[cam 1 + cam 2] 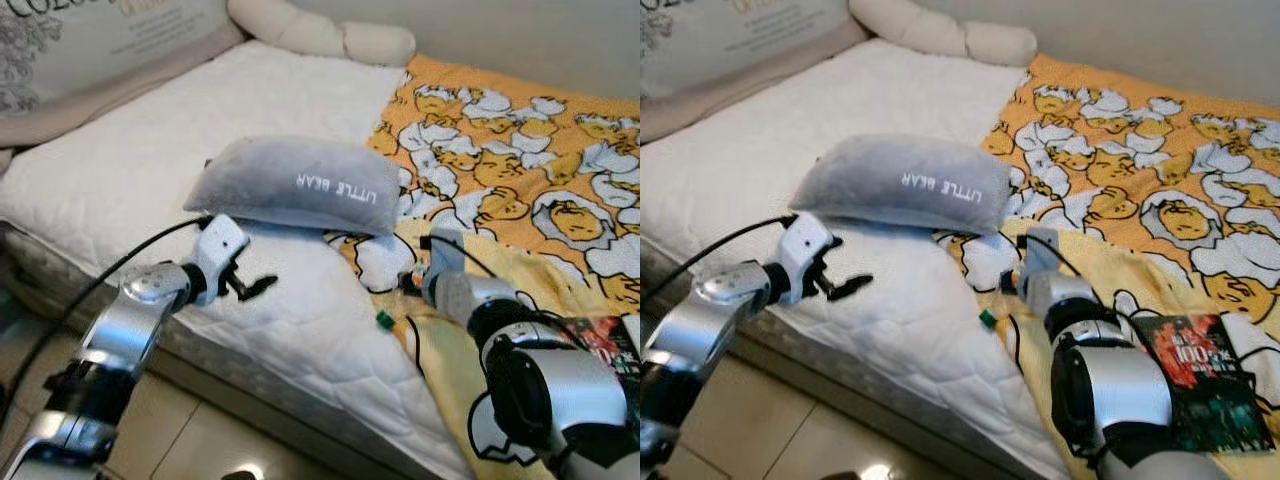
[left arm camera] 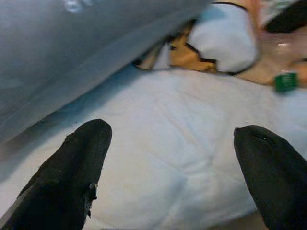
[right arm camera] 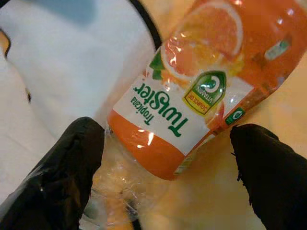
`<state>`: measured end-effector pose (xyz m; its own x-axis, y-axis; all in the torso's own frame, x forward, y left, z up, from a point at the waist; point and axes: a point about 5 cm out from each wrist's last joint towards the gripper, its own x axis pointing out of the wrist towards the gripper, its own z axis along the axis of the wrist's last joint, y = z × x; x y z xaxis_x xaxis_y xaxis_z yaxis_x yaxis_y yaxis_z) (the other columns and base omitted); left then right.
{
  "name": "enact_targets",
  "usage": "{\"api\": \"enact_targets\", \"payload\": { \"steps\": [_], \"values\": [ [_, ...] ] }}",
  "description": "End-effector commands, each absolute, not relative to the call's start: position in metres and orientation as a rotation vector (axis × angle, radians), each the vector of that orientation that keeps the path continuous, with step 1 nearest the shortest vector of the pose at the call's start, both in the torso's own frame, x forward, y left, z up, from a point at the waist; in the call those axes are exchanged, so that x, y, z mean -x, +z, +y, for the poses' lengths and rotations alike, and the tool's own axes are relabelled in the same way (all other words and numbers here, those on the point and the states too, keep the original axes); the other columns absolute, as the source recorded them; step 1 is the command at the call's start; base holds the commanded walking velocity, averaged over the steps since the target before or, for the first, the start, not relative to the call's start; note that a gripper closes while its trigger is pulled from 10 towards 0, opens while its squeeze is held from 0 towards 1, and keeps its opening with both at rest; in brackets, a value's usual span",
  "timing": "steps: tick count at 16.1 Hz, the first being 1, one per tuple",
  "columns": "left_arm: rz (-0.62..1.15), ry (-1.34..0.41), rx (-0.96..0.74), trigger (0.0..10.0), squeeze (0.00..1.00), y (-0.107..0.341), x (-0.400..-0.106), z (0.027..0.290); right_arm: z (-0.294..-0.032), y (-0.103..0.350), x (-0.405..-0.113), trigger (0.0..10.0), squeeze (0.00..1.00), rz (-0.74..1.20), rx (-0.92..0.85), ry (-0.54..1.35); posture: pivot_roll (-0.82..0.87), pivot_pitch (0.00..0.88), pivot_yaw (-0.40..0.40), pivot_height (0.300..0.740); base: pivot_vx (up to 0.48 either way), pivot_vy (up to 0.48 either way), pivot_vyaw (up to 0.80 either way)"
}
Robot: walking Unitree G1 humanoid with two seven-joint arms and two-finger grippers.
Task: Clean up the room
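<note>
A Tropicana Twister orange drink bottle [image 3: 192,96] lies on the yellow duck-print blanket [image 1: 520,170], its green cap [image 1: 384,320] pointing toward the white mattress [image 1: 130,170]. My right gripper [image 3: 170,136] hovers over the bottle, open, with one finger on each side of its clear lower end. A grey "LITTLE BEAR" pillow [image 1: 295,185] rests across the mattress and the blanket edge. My left gripper [image 1: 250,287] is open just below the pillow's front edge, above the white quilt, holding nothing.
A dark book [image 1: 1200,385] lies on the blanket at the right. A large printed cushion [image 1: 90,50] and a cream bolster [image 1: 320,35] sit at the head of the bed. Tiled floor [image 1: 200,430] runs along the bed's near side.
</note>
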<state>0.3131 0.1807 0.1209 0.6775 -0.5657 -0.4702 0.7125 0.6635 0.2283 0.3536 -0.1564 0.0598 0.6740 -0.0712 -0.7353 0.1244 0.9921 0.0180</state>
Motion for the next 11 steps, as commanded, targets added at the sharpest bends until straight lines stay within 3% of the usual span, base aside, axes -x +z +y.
{"api": "enact_targets", "payload": {
  "steps": [1,3,4,5,6,11],
  "values": [
    [0.403,-0.785,-0.444,10.0,0.0,0.118,-0.307,0.176,-0.159,0.051,-0.348,10.0,0.0,0.848,-0.107,-0.148,0.07,0.0,-0.019,0.74,0.0,0.0,0.0],
    [0.421,-0.807,-0.452,10.0,0.0,0.117,-0.298,0.176,-0.16,0.042,-0.34,10.0,0.0,0.88,-0.149,-0.194,0.08,0.0,-0.021,0.74,0.0,0.0,0.0],
    [0.426,-0.808,-0.448,10.0,0.0,0.117,-0.295,0.176,-0.161,0.04,-0.339,7.8,0.0,0.884,-0.164,-0.21,0.09,0.0,-0.022,0.74,0.0,0.0,0.0],
    [0.433,-0.805,-0.446,10.0,0.0,0.118,-0.292,0.177,-0.159,0.037,-0.337,0.5,0.0,0.886,-0.181,-0.212,0.09,0.0,-0.023,0.74,0.0,0.0,0.0],
    [0.44,-0.802,-0.444,10.0,0.0,0.118,-0.29,0.178,-0.157,0.035,-0.335,0.0,0.0,0.891,-0.211,-0.208,0.09,0.0,-0.023,0.74,0.0,0.0,0.0],
    [0.444,-0.817,-0.423,10.0,0.0,0.119,-0.284,0.174,-0.156,0.031,-0.333,0.0,0.0,0.879,-0.45,-0.258,0.08,0.0,-0.019,0.74,0.0,0.0,0.0]
  ]
}}
